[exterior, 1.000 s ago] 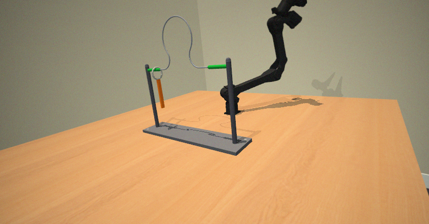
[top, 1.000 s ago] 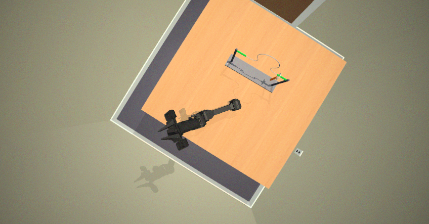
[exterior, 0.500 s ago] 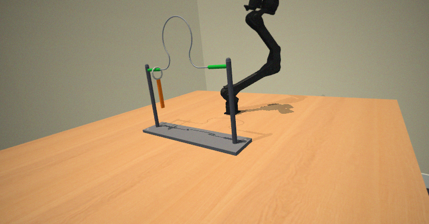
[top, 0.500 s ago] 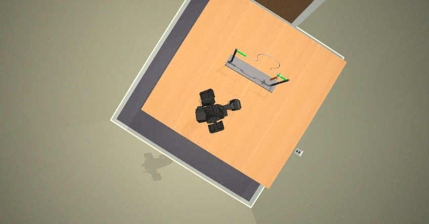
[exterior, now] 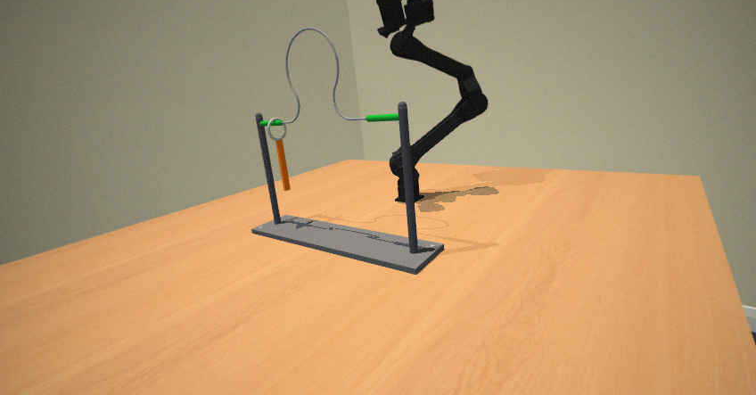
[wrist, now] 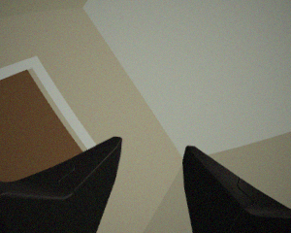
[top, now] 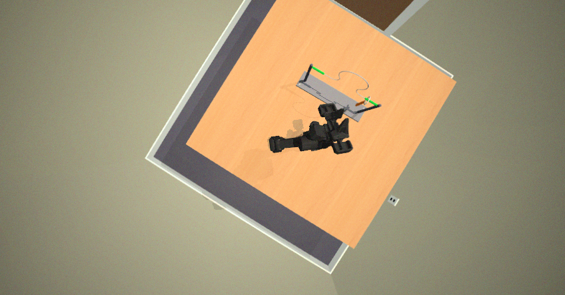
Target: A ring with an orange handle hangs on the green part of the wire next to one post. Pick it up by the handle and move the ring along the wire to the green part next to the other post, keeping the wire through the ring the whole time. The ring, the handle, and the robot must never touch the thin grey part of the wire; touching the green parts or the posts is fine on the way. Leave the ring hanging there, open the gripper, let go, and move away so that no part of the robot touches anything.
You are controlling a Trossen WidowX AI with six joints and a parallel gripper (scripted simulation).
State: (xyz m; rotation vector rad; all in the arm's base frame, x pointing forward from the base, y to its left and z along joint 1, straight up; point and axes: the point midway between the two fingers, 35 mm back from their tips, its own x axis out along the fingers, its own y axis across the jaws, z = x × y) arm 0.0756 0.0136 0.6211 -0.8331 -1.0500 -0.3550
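Note:
The ring hangs around the green part by the left post in the exterior view. Its orange handle hangs down below it. The grey wire rises in a tall loop, bulging on both sides, to the other green part by the right post. My gripper is partly open and empty, raised high and away from the ring and wire. Its fingertips are cut off at the top of the exterior view.
The posts stand on a grey base plate on the wooden table. The arm stands behind the plate in the exterior view. The wrist view shows walls, ceiling and a brown door.

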